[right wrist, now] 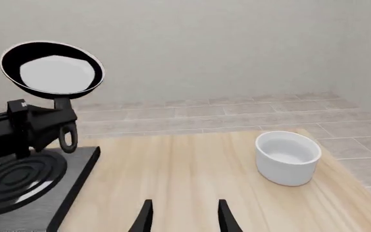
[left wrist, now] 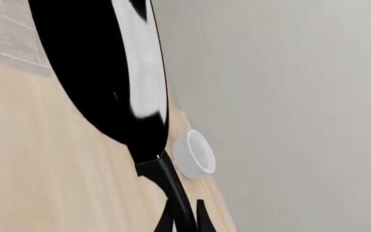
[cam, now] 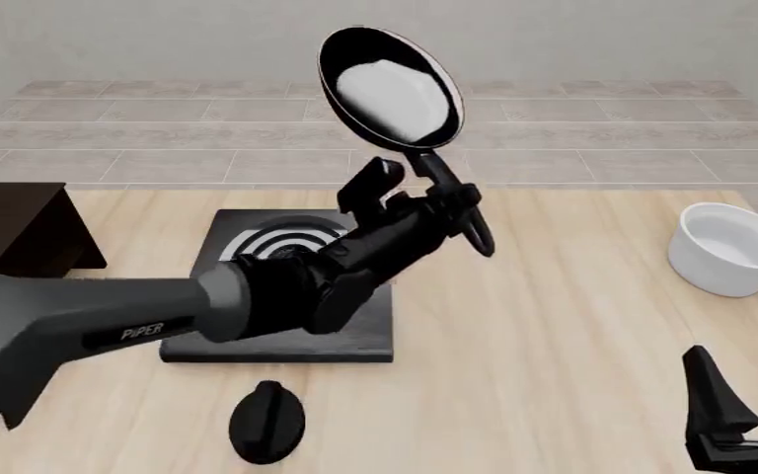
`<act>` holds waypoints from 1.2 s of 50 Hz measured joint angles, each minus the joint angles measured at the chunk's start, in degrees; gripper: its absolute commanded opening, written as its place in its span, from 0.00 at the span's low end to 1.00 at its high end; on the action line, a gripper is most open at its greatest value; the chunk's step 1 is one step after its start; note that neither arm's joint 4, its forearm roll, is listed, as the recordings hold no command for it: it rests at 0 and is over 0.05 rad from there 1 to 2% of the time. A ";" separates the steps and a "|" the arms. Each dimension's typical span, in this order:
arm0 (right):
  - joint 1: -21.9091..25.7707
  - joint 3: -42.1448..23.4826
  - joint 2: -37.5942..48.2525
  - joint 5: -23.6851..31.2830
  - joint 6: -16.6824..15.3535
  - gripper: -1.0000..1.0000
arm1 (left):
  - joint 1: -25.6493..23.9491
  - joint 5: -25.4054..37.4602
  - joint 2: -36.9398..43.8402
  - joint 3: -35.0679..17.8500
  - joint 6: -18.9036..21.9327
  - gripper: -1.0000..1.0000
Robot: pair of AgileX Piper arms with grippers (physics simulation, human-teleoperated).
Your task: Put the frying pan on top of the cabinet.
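Left pincer (cam: 429,202) is clamped on the pan (cam: 391,89) handle, near where the handle meets the bowl, with the handle's loop hanging free just past the fingers. It holds the pan high in the air, tilted so the pale inner face looks back toward the arms, above the far part of the bench (cam: 551,316) and over the far edge of the stove plate (cam: 352,336). The pan touches nothing but the pincer.

Right pincer (cam: 748,390) hangs low at the near right corner, fingers apart and empty, with the bowl (cam: 732,249) beyond it by the right edge. A knob (cam: 267,422) lies near the front edge, below the plate.

Judging by this, the step in hand is the carry: the pan is lifted but not yet brought over. The cabinet (cam: 17,227) stands at the left edge, well apart from the pan. The next move calls for swinging the arm left, levelling the pan, and setting its base flat on the cabinet top before letting go; the tilted hold and long handle could let it slide or tip.
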 measured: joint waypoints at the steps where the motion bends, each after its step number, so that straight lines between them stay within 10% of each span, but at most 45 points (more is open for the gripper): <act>1: 0.02 0.00 -0.02 0.03 -0.03 1.00 | 0.44 0.04 -0.79 0.44 0.11 0.00; 60: 0.76 -1.05 -0.35 1.52 -1.49 1.00 | 26.84 -7.43 -32.96 26.24 -5.52 0.00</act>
